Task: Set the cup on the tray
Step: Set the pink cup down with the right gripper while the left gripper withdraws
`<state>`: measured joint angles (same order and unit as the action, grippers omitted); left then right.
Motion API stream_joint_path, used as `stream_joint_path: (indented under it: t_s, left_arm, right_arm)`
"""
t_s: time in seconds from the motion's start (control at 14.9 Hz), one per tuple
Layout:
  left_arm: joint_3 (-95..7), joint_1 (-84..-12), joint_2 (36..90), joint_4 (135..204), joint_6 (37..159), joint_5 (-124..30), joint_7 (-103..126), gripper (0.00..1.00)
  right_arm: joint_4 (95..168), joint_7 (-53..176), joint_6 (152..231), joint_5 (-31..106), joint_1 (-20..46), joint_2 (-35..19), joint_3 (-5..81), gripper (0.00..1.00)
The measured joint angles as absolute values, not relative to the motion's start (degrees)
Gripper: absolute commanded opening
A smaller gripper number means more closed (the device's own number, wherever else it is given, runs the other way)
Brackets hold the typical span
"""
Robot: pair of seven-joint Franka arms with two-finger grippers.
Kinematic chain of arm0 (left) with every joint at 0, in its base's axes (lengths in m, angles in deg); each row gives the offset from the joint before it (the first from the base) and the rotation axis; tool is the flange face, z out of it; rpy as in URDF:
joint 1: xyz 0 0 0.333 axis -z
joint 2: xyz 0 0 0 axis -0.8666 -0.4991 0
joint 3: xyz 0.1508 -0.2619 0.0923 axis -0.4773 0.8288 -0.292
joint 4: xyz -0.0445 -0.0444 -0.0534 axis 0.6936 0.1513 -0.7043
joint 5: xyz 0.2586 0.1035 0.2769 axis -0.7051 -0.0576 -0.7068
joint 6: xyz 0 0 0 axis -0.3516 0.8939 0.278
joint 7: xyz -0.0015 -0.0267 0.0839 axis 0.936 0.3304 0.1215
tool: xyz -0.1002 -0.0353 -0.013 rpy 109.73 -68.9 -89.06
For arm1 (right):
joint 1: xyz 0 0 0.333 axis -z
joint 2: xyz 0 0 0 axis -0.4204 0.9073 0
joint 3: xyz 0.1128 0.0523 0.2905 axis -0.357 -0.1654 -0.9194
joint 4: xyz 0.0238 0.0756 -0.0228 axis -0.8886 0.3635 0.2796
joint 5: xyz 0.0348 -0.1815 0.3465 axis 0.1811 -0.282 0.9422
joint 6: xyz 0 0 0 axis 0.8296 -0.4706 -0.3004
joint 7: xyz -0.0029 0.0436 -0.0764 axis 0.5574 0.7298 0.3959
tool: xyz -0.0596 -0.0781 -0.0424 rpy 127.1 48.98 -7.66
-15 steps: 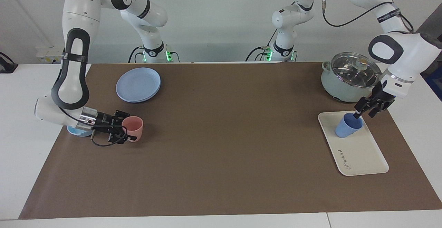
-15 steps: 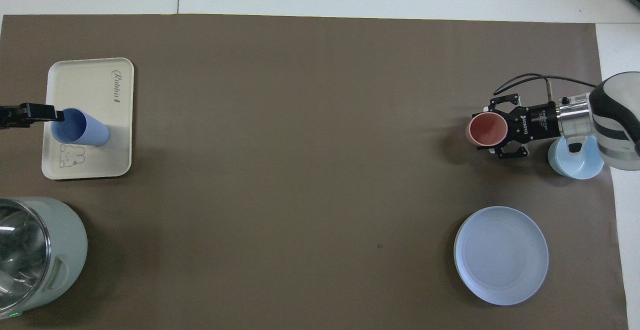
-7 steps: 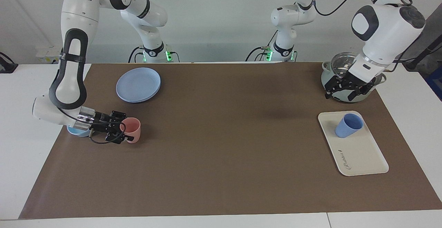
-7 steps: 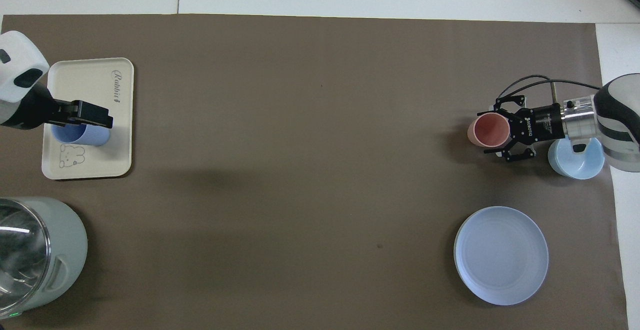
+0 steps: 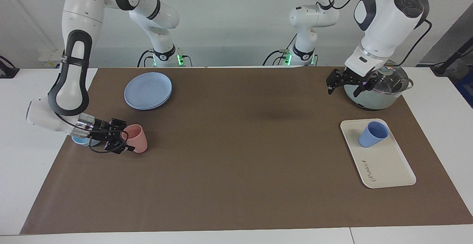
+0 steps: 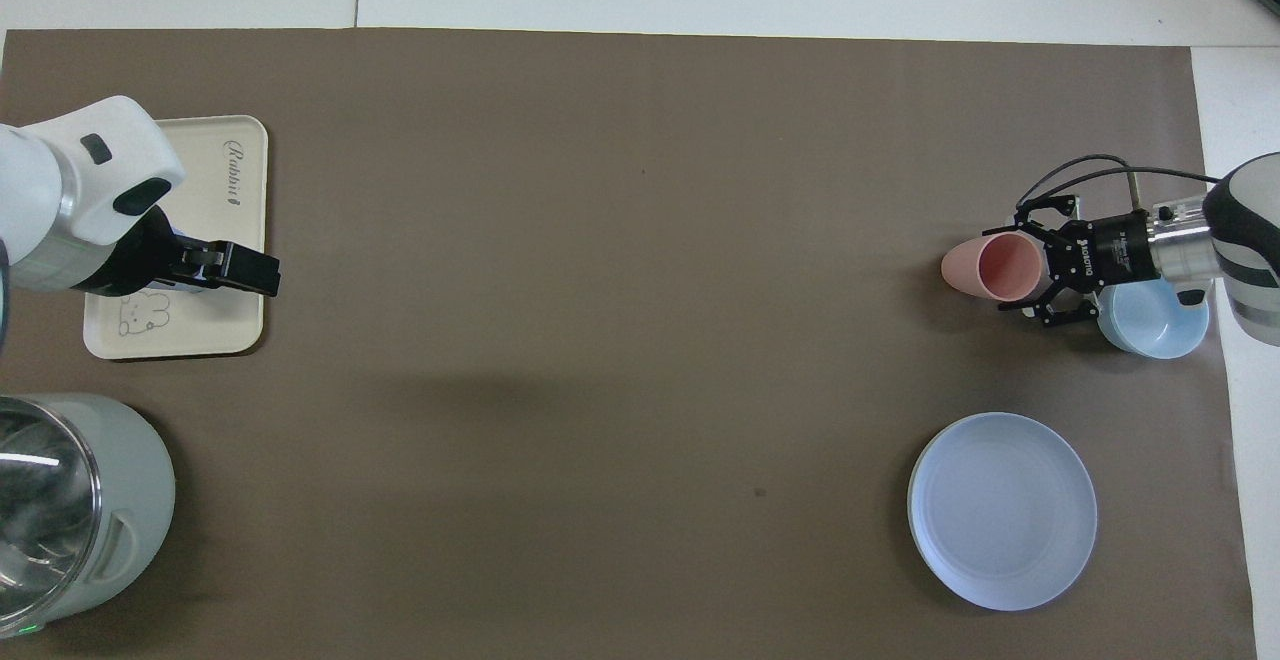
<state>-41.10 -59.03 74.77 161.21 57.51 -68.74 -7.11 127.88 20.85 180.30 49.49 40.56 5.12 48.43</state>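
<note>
The cup stands upright on the tray. The left tool hangs empty, fingers spread, above the table beside the pot. The right tool is open around the tilted pink tumbler; it may slip and tip.

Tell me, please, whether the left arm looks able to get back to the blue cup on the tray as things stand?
Probably yes. The cup stands upright and alone on the tray, nothing touching it. The left gripper, jaws open and holding nothing, is raised beside the pot, with no object between it and the cup.
</note>
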Motion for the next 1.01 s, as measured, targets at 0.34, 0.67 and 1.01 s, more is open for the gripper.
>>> stream_joint_path:
  t_s: [0.34,0.67,1.01]
  left_arm:
    - [-42.01,-59.13,76.3,158.01,52.31,-69.41,-7.1,1.0]
    - [-43.07,-60.07,76.52,157.06,50.91,-69.42,-7.16,1.0]
    - [-42.96,-60.23,78.68,156.18,46.2,-69.46,-8.8,1.0]
  right_arm:
    - [127.48,24.09,186.16,42.78,39.92,2.35,48.22,0.98]
    - [127.17,28.95,186.52,28.72,36.6,-2.82,48.0,0.98]
    - [127.08,34.37,186.59,16.9,30.22,-8.25,47.48,0.99]
